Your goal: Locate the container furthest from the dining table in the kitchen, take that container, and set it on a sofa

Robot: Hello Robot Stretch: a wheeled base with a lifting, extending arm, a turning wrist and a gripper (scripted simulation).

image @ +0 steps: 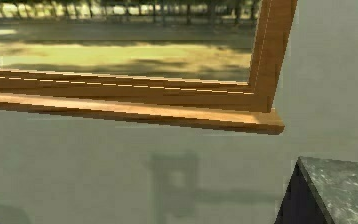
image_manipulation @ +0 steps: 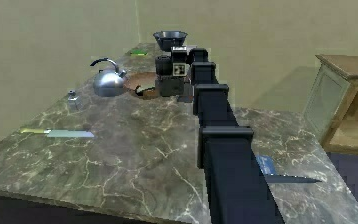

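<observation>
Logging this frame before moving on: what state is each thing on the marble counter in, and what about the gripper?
kettle, upright on the counter.
dark bowl, upright at the counter's far end.
yellow-handled knife, lying flat.
second knife, lying flat near the counter's near edge.
gripper, out over the counter by a brown round thing; cannot tell whether it holds anything.

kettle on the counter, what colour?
Shiny silver kettle with a dark arched handle; it shows best in the arm side view.
</observation>
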